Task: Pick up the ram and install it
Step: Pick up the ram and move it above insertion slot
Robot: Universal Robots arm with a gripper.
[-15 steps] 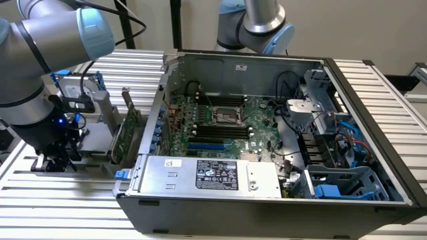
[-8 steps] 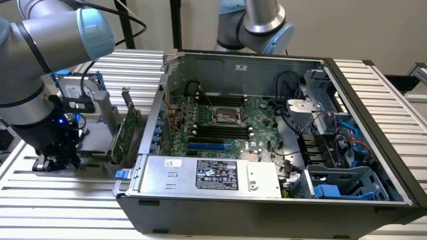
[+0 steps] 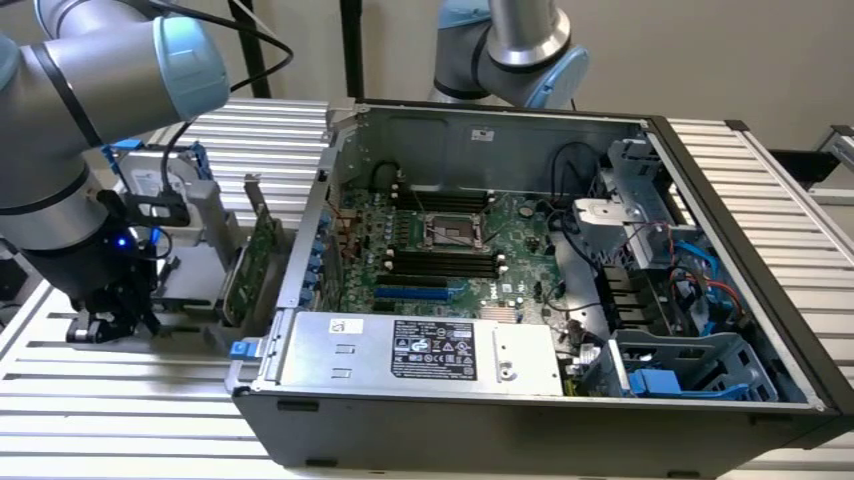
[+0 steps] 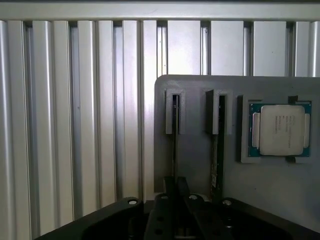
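Note:
A ram (image 4: 174, 150) stands on edge in a slot of the grey holder (image 4: 195, 165), so I see it as a thin dark line. My gripper (image 4: 176, 192) is right over that stick's near end, and its two dark fingers (image 4: 169, 187) are pressed close together on it. A second stick (image 4: 216, 155) stands in the neighbouring slot. In the exterior view the gripper (image 3: 114, 318) hangs low over the holder (image 3: 187, 270), at the exterior view's left of the open computer case (image 3: 534, 400). The motherboard's black memory slots (image 3: 441, 265) lie inside the case.
A square silver processor chip (image 4: 280, 130) sits in a pocket of the holder. A tall green expansion card (image 3: 256, 268) stands between the holder and the case wall. The power supply (image 3: 414, 350) fills the case's near corner. A second arm (image 3: 514, 50) stands behind the case.

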